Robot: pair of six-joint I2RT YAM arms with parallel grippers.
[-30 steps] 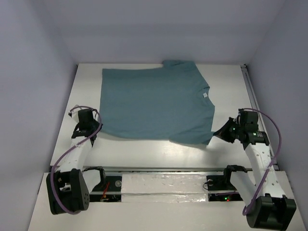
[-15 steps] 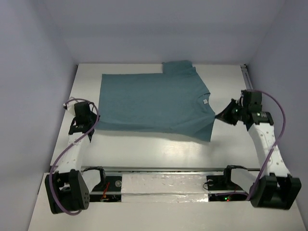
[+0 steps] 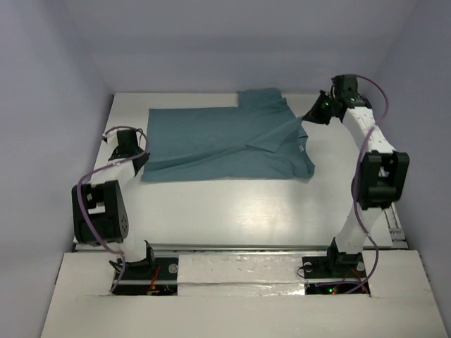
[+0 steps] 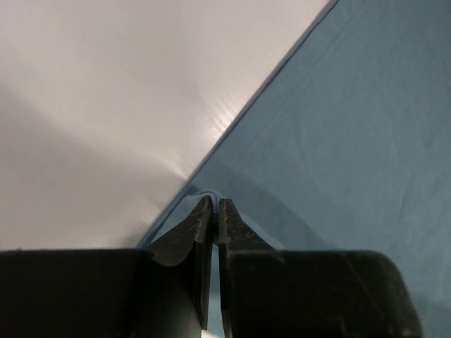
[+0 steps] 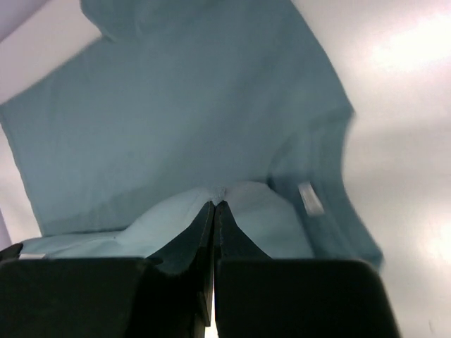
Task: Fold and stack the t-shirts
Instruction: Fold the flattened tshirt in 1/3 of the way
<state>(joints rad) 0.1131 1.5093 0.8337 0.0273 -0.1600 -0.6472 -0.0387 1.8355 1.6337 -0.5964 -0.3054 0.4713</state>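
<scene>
A plain teal t-shirt (image 3: 218,137) lies on the white table, partly folded over, its near half lifted toward the back. My left gripper (image 3: 139,156) is shut on the shirt's near-left corner; the left wrist view shows the teal cloth (image 4: 338,141) pinched between the fingertips (image 4: 215,204). My right gripper (image 3: 310,116) is shut on the shirt's right edge, raised near the back right. In the right wrist view the cloth (image 5: 183,105) hangs from the closed tips (image 5: 215,204), and the white neck label (image 5: 309,198) shows.
White table (image 3: 232,211) enclosed by pale walls on the left, back and right. A metal rail (image 3: 366,127) runs along the right edge. The arm bases sit on the mounting bar (image 3: 239,271) at the near edge.
Both grippers have carried the shirt's near edge away from the bases. The right arm swung far toward the back right and rose; the left moved back a little. The shirt now shows a fold.
</scene>
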